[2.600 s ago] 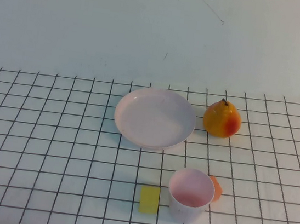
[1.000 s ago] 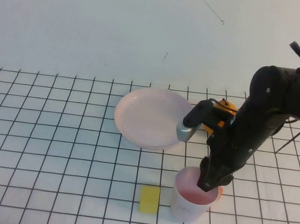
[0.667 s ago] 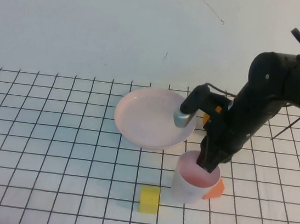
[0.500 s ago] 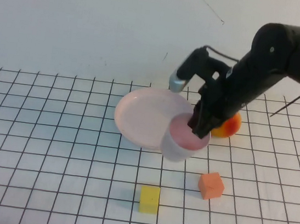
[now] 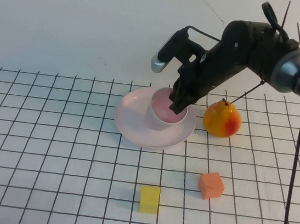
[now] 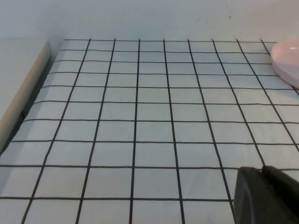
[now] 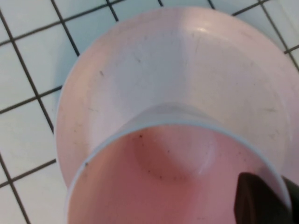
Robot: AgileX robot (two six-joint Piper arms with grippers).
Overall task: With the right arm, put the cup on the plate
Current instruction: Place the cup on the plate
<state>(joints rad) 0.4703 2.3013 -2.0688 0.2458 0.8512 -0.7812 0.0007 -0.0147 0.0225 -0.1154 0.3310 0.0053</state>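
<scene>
The pale pink cup [image 5: 162, 111] is over the middle of the round pale pink plate [image 5: 131, 125], at or just above its surface. My right gripper [image 5: 178, 106] is shut on the cup's right rim, one finger inside the cup and one outside. In the right wrist view the cup [image 7: 163, 177] fills the lower part, the plate [image 7: 187, 70] lies beneath it, and a black finger [image 7: 254, 203] sits inside the rim. My left gripper [image 6: 267, 196] shows only in the left wrist view as a dark shape over the bare grid cloth, far from the plate's edge [image 6: 287, 60].
A yellow-orange pear [image 5: 222, 119] stands just right of the plate, close to my right arm. An orange cube [image 5: 210, 185] and a yellow cube [image 5: 149, 199] lie on the grid cloth nearer the front. A pale wall rises behind the table.
My right arm came in, gripped the cup at the front, lifted it and carried it back and left onto the plate. The orange cube was uncovered and shifted a little.
</scene>
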